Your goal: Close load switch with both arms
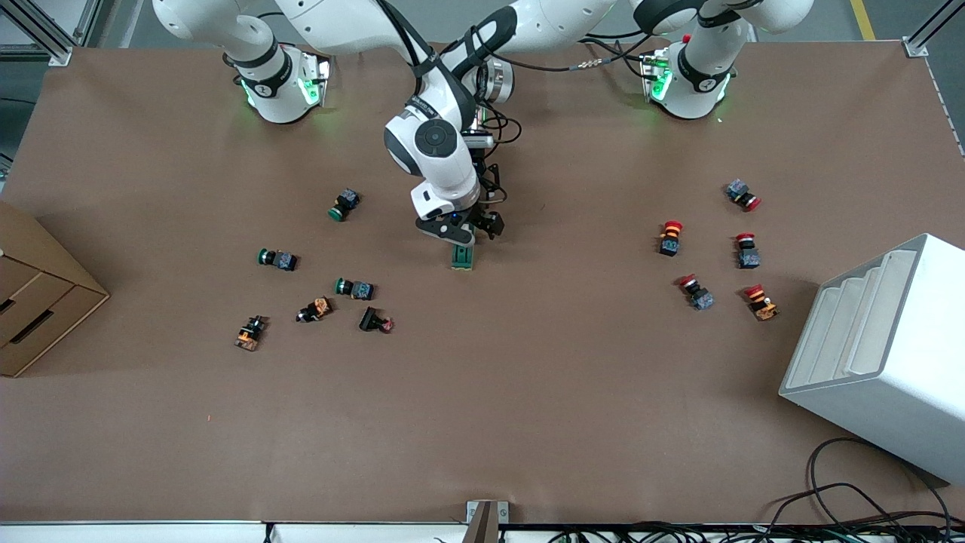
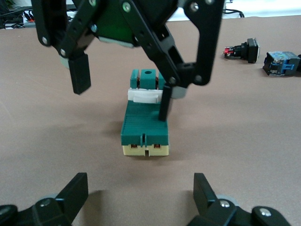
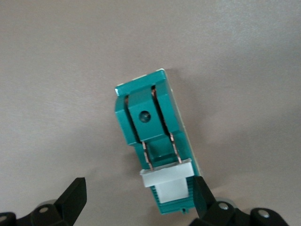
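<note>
Both grippers' fingers are apart over the switch on the surface; next, they must press its handle shut.

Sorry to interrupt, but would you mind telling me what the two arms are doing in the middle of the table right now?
Both arms have converged on the load switch, a green block with a white handle lying mid-table. The right gripper hangs right above it with its fingers open, one finger close beside the handle. The left gripper is low beside one end of the switch, also open. Neither gripper has closed on anything. Green-capped push buttons and red-capped ones lie scattered toward either end, untouched.
</note>
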You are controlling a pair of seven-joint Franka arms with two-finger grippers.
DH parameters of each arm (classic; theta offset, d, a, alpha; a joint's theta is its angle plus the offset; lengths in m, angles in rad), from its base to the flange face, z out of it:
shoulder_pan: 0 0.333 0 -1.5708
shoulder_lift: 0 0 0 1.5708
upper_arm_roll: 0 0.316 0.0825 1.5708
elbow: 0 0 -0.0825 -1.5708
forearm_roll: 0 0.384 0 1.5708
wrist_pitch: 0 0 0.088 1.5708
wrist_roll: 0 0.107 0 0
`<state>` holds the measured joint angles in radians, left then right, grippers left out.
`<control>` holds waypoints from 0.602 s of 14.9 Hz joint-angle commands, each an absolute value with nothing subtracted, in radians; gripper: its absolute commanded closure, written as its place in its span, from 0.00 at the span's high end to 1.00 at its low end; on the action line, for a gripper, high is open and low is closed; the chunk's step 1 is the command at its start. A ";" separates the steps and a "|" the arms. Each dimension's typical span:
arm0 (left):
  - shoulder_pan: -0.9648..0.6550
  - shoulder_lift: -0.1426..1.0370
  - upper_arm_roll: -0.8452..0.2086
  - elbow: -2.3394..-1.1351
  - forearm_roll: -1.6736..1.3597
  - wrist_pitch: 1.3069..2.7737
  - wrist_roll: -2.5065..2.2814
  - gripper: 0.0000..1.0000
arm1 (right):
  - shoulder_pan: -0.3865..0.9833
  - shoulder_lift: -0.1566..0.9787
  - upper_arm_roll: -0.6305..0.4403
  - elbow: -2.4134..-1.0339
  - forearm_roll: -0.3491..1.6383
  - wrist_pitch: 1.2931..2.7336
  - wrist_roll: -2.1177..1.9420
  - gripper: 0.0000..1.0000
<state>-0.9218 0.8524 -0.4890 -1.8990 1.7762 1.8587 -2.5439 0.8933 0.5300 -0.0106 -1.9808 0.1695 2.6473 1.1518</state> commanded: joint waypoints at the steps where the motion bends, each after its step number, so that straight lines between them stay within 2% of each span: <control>1: -0.934 0.868 -0.483 -1.881 1.781 1.850 -2.542 0.99 | 0.907 0.506 -0.014 -1.991 0.206 2.660 1.158 1.00; 9: -0.934 0.867 -0.483 -1.882 1.781 1.848 -2.543 0.99 | 0.890 0.509 -0.015 -1.933 0.222 2.660 1.161 1.00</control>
<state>-0.9218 0.8525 -0.4890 -1.8988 1.7762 1.8587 -2.5439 0.8935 0.5231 -0.0143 -1.9693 0.1958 2.6443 1.1567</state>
